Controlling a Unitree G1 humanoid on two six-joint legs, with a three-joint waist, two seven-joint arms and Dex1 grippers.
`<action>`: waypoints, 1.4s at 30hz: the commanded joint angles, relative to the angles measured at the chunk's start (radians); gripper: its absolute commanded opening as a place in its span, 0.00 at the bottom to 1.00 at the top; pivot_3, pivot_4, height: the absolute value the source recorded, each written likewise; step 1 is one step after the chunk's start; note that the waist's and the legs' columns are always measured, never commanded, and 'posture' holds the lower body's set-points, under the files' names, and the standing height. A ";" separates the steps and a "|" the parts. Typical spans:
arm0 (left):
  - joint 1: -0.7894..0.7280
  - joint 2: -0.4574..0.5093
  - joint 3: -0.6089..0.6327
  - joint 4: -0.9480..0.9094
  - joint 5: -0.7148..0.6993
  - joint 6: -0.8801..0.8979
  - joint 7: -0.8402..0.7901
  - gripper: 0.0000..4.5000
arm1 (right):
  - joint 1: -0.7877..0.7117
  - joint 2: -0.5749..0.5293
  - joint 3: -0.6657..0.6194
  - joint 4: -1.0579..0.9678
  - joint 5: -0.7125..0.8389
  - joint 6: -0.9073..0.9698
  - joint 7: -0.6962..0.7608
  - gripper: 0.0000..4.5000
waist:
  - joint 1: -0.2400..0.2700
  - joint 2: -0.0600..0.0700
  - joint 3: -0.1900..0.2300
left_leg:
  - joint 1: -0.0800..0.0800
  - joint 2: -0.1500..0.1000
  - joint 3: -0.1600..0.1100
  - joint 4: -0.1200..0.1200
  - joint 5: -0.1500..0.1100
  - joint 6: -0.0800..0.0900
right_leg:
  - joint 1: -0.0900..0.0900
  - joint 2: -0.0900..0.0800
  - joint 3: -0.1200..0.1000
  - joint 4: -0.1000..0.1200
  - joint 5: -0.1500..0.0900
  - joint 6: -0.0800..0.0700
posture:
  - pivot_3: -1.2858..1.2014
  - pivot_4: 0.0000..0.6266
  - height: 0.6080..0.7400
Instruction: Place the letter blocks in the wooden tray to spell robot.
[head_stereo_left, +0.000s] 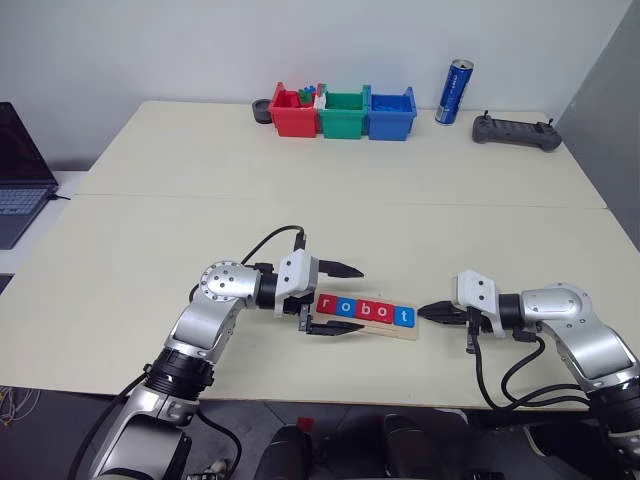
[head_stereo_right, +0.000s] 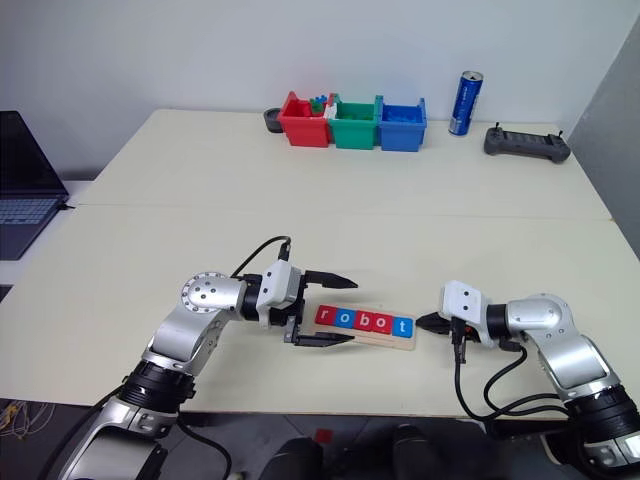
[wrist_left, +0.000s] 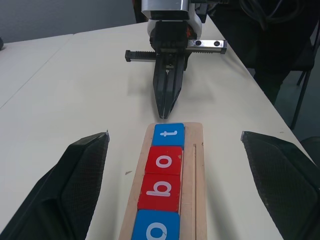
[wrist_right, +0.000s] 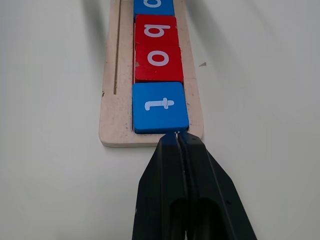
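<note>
Five letter blocks (head_stereo_left: 365, 311) spell robot in the wooden tray (head_stereo_left: 408, 333), between both claws. Right claw (wrist_right: 177, 135) shut, empty, tip at the t; left claw (head_stereo_left: 345, 298) open, empty, straddling the r end. Nudge lightly, no overshoot.

Well beyond both grippers, at the table's (head_stereo_left: 150, 200) far edge, three plastic bins stand side by side: a red bin (head_stereo_left: 291, 115) holding small toy pieces, a green bin (head_stereo_left: 343, 113) touching it, and a blue bin (head_stereo_left: 390, 112) next in line. A dark round object (head_stereo_left: 262, 111) sits just beside the red bin. Farther toward the right gripper's side, a blue can (head_stereo_left: 456, 92) stands upright, with a dark handheld controller (head_stereo_left: 516, 131) lying near it. Far out past the left gripper's side, a laptop (head_stereo_left: 20, 175) stands open.
</note>
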 joint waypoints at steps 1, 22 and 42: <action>-0.011 -0.003 0.009 -0.021 -0.006 -0.016 0.005 1.00 | 0.008 -0.003 -0.006 -0.043 0.004 0.003 0.004 0.01 | 0.000 0.000 0.000 | 0.000 0.000 0.000 0.000 0.000 0.000 | 0.000 0.000 0.000 0.000 0.000 0.000 | 0.52 0.24 1.00; -0.015 -0.005 0.010 -0.009 0.001 -0.024 0.015 1.00 | 0.002 0.022 0.019 -0.060 -0.003 0.015 -0.005 0.01 | 0.000 0.000 0.000 | 0.000 0.000 0.000 0.000 0.000 0.000 | 0.000 0.000 0.000 0.000 0.000 0.000 | 0.52 0.24 1.00; -0.001 0.008 0.002 -0.005 -0.002 -0.047 -0.017 1.00 | 0.139 0.008 0.050 -0.361 0.094 0.251 -0.059 0.01 | 0.001 0.000 0.000 | 0.000 0.000 -0.001 0.000 0.000 0.000 | 0.000 0.000 -0.001 0.000 0.000 0.000 | 0.52 0.24 1.00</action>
